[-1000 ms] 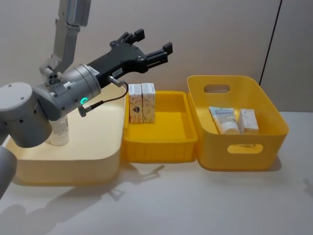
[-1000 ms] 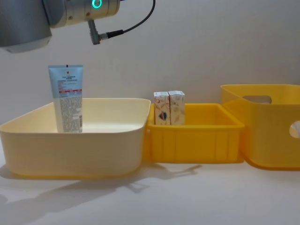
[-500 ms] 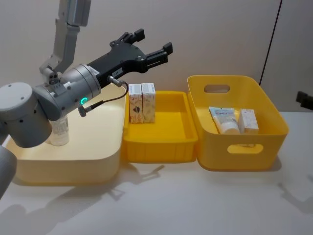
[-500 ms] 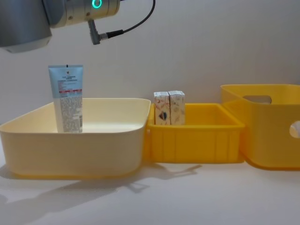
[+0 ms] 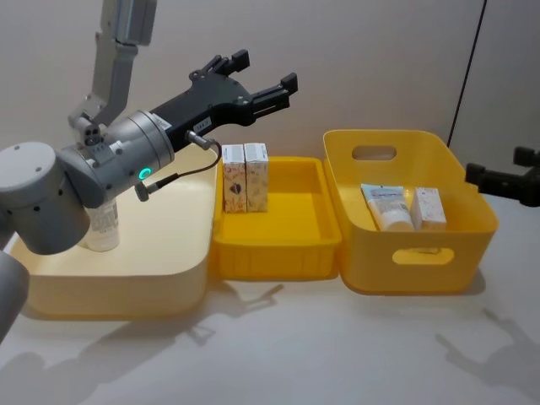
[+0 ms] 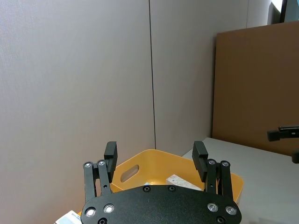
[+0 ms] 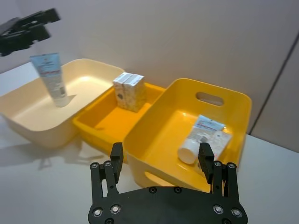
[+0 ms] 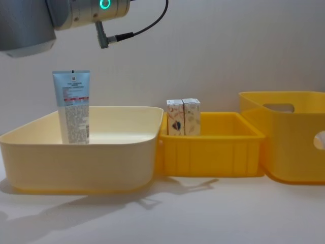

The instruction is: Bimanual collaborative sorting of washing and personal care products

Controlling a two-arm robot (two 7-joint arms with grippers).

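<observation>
A pale blue tube [image 8: 71,107] stands upright in the cream bin [image 8: 76,162], half hidden behind my left arm in the head view. Two small printed cartons [image 5: 245,177] stand side by side at the back left of the shallow yellow tray [image 5: 278,253]. Another tube with a white cap [image 5: 388,207] and a carton [image 5: 429,208] lie in the deep yellow basket [image 5: 405,270]. My left gripper [image 5: 266,72] hangs open and empty, high above the cream bin's back right corner. Just right of the basket, my right gripper [image 5: 498,164] is open and empty, pointing left toward it.
The three containers sit in a row close to the grey wall, touching each other. White tabletop [image 5: 295,346] stretches in front of them. A brown board [image 6: 257,88] stands against the wall farther to the right.
My right gripper has come into the head view from the right edge and moved left toward the basket. The left arm and all the products have stayed put.
</observation>
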